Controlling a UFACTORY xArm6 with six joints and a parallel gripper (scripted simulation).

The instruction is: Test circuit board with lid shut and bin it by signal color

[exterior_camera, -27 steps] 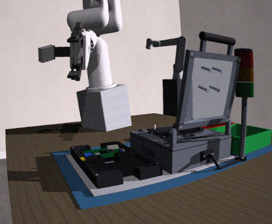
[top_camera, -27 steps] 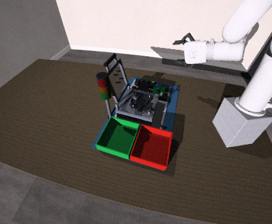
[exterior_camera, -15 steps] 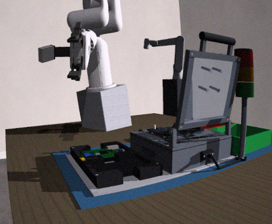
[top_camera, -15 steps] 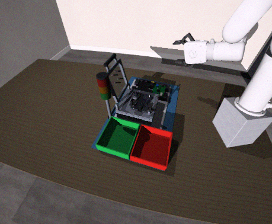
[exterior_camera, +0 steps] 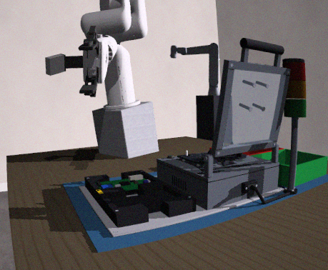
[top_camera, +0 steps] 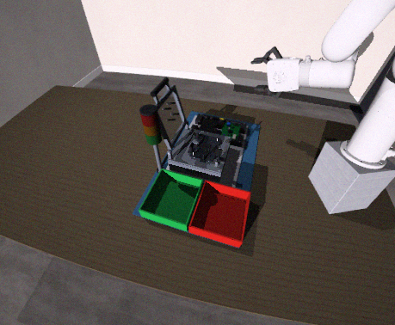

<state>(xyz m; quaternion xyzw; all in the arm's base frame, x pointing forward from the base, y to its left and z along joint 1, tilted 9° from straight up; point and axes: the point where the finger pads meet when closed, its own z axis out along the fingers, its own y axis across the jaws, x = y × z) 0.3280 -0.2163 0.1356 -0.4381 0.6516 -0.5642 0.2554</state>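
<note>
The gripper (exterior_camera: 88,63) hangs high with its fingers spread wide and nothing between them, well apart at about ten o'clock from the tray (exterior_camera: 126,214), where the circuit board (exterior_camera: 121,184) lies in a pocket beside the open-lidded tester (exterior_camera: 219,186).

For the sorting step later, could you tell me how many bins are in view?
2: a green bin and a red bin, side by side at the mat's edge beyond the tester. None seems hidden.
</note>
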